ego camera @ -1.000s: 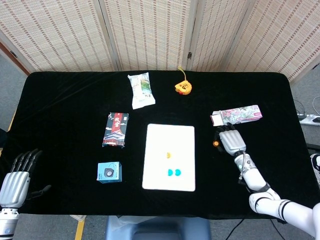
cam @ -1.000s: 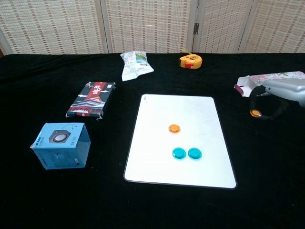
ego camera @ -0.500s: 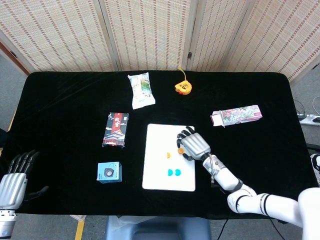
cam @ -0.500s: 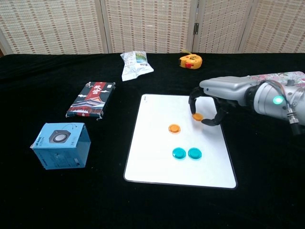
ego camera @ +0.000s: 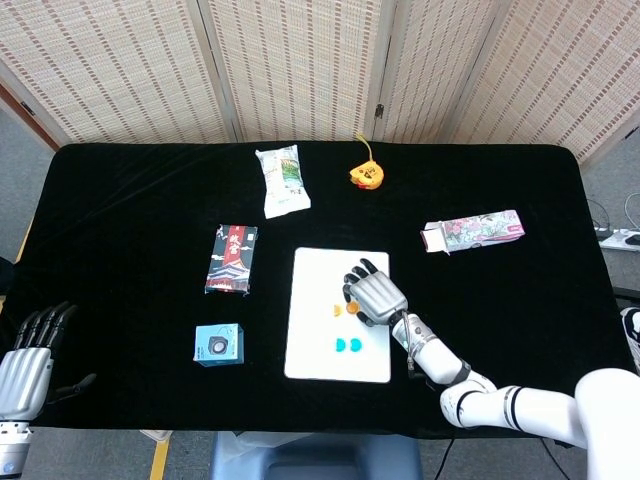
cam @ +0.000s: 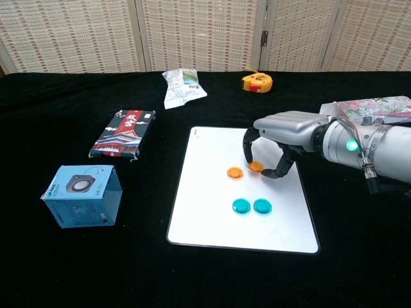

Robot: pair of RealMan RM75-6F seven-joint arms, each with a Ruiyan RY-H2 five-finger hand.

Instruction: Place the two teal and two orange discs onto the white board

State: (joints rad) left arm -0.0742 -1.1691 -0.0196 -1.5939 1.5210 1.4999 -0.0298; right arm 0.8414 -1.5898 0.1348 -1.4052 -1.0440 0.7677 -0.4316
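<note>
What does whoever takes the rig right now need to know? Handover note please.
Right hand: over the board, pinching the second orange disc just beside the first; whether it touches the board yet is unclear.
Left hand: open, at the table's near left edge, holding nothing.
On the board: first orange disc, two teal discs side by side nearer the robot.
Done: three discs placed.
Left: set the held orange disc down, release, pull the right hand clear.
</note>
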